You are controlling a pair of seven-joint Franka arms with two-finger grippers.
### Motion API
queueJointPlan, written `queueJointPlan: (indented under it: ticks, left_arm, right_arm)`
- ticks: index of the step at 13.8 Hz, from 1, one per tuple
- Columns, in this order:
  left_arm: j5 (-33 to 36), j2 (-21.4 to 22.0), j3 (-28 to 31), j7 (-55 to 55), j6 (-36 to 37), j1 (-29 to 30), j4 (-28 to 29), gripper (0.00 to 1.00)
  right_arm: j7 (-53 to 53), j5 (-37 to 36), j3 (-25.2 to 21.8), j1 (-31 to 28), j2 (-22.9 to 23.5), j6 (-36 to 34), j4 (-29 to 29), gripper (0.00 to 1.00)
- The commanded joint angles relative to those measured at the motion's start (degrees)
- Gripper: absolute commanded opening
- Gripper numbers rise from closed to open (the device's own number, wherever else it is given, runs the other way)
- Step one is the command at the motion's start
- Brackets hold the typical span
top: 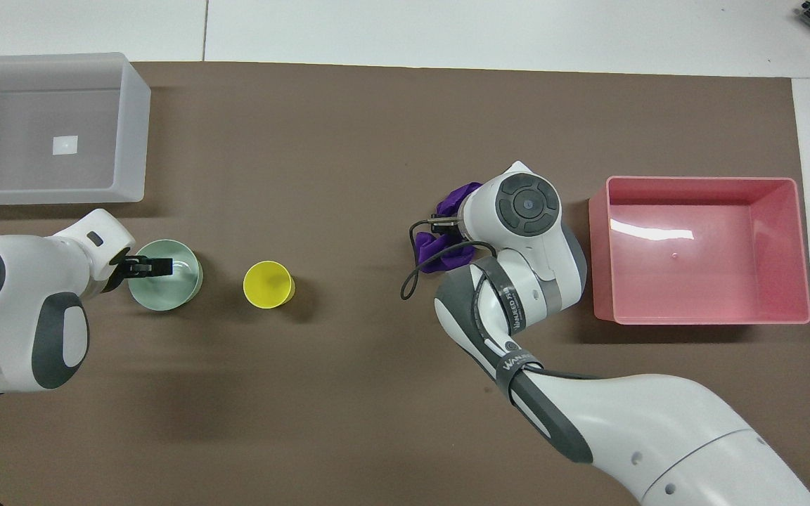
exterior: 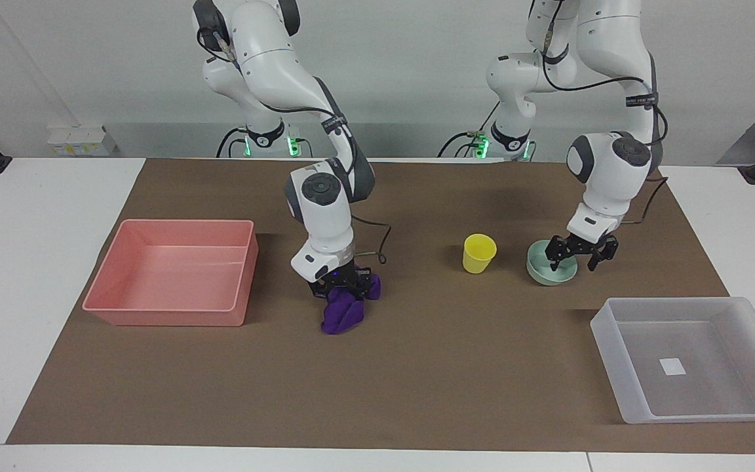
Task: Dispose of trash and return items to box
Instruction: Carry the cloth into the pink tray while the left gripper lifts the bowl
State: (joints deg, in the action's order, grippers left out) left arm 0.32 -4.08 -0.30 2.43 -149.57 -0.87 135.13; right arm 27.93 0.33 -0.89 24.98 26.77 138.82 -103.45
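A: Big items first?
B: Pink bin (exterior: 171, 272) sits just beside R gripper (exterior: 345, 286), toward R arm's end. Clear box (exterior: 692, 357) just beside L gripper (exterior: 573, 255), toward L arm's end, holds nothing.
A: R gripper?
B: Down on purple rag (exterior: 345, 313), rag on mat directly under it; fingers pressed into cloth, pinching it.
A: L gripper?
B: Fingers spread, astride rim of green bowl (exterior: 548, 272). Yellow cup (exterior: 478, 253) near, beside bowl, untouched.
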Motion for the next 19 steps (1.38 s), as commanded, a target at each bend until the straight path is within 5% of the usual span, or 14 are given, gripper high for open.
queueJointPlan:
  ticks: [1,6,11,19]
  left_arm:
    - [0.47,0.48,-0.23,-1.20,-2.21,-0.10,1.10,0.00]
    - [0.47,-0.22,-0.23,-1.20,-1.86,-0.01,-1.10,0.00]
    - [0.38,0.65,-0.31,-1.20,2.69,-0.10,-4.60,0.00]
    - [0.12,1.71,-0.23,-1.38,16.24,0.69,-18.40,0.00]
  right_arm:
    - [5.73,0.99,0.01,1.21,-2.42,0.14,-1.32,0.00]
    - [11.26,0.99,-0.08,1.39,-11.37,-4.16,-1.32,0.00]
    - [9.87,0.11,-0.60,-3.87,-22.89,-16.63,-1.32,0.00]
    - [-18.74,-0.15,-0.51,-25.12,-24.93,-17.72,-6.31,0.00]
